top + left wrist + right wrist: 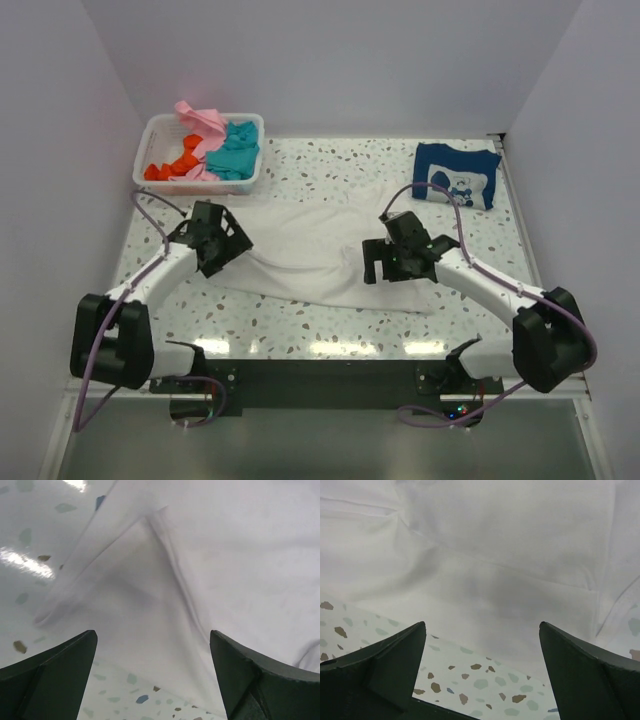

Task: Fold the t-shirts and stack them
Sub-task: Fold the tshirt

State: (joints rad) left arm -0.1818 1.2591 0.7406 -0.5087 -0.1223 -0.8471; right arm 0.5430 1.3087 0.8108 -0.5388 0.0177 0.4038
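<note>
Top external view: at 10 o'clock on the speckled tabletop stands a white slotted basket that holds a pink t-shirt draped over its far rim, an orange t-shirt at its left and a teal t-shirt at its right. At the centre a white t-shirt lies spread flat, with the left arm reaching to its 9 o'clock edge and the right arm reaching to its 3 o'clock edge. At 2 o'clock, well apart from the white one, a navy blue t-shirt lies folded with its white cartoon print facing up. Left wrist view: the left fingers stand wide apart above a creased fold of the white cloth, bare tabletop showing at 9 and 6 o'clock. Right wrist view: the right fingers stand wide apart too, above the white t-shirt's edge, with speckled tabletop at 6 o'clock.
</note>
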